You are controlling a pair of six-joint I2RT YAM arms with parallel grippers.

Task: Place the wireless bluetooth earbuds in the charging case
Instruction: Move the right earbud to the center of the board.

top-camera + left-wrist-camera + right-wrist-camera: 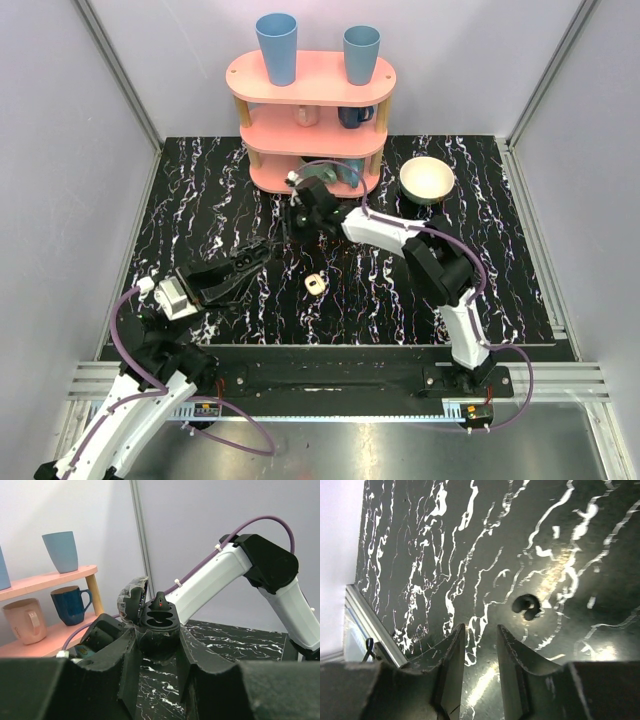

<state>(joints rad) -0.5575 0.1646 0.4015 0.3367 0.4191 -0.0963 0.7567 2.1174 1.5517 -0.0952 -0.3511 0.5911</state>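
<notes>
Black charging case (131,600) is sitting clamped in my left gripper (156,647), one earbud (159,602) seated, one hollow (159,622) empty. Farther out, my right gripper (480,635), jaws apart and empty, is hovering near the second earbud (527,606) on the table (420,555).

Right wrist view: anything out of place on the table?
One small dark curled piece, likely an earbud, lies loose on the marbled table, ahead and to the side of the right gripper, not between its jaws. Nothing looks spilled or damaged.
</notes>
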